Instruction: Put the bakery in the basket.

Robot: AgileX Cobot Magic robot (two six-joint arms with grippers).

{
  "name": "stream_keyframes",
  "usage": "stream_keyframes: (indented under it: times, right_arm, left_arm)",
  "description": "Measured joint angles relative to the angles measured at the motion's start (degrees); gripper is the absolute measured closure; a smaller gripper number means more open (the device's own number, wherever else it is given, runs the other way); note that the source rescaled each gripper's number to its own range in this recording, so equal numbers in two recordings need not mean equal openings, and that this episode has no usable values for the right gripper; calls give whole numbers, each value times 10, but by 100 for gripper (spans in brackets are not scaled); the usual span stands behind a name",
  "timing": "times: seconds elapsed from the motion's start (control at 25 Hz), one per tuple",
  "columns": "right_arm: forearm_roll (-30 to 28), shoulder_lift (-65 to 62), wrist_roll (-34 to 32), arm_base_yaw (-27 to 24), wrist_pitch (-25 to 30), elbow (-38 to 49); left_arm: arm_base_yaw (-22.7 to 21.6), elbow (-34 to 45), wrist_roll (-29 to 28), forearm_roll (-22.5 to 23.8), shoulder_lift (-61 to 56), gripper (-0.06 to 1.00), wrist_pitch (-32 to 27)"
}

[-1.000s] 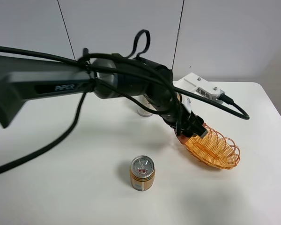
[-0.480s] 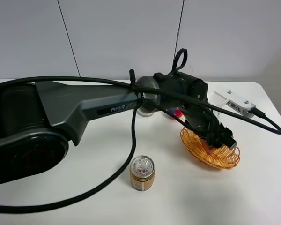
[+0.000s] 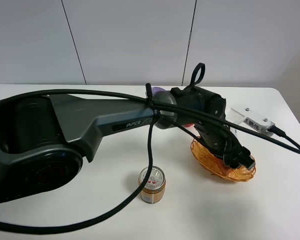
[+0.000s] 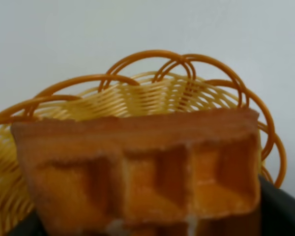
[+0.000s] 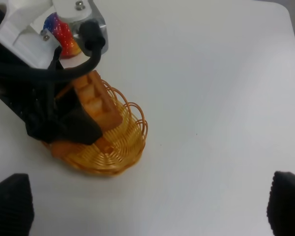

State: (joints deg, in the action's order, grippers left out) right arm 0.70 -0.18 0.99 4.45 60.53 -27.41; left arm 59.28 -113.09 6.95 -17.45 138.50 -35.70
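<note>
The bakery (image 4: 137, 172), an orange-brown wedge with a lattice top, sits between the fingers of my left gripper (image 4: 147, 219), which is shut on it. The basket (image 4: 152, 93), orange-tan wicker with a looped rim, lies right under it. In the high view the left gripper (image 3: 238, 159) reaches across into the basket (image 3: 210, 162) at the table's right, and the arm hides the bakery there. The right wrist view shows the bakery (image 5: 96, 101) tilted inside the basket (image 5: 118, 152), still held by the left gripper (image 5: 71, 125). My right gripper (image 5: 147, 206) is open and empty, well above the table.
An orange can (image 3: 152, 185) stands upright in front of the arm, left of the basket. The multicoloured ball (image 5: 61, 32) lies behind the basket, partly under the left wrist's white camera mount (image 3: 252, 120). White table edge (image 3: 290, 107) is at the right.
The left gripper has moved right and down with the bakery, from the basket's near-left rim to inside the basket. The basket has settled flatter.
</note>
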Motion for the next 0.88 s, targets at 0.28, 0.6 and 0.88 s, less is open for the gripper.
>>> stream_keyframes:
  times: [0.28,0.6,0.88]
  right_arm:
    - [0,0,0,0,0,0]
    - [0,0,0,0,0,0]
    - [0,0,0,0,0,0]
  left_arm:
    - [0,0,-13,-4,-3,1,38]
    - [-41,0,-13,56,-94,0,50]
    - [-151,0,-13,171,-226,0,-28]
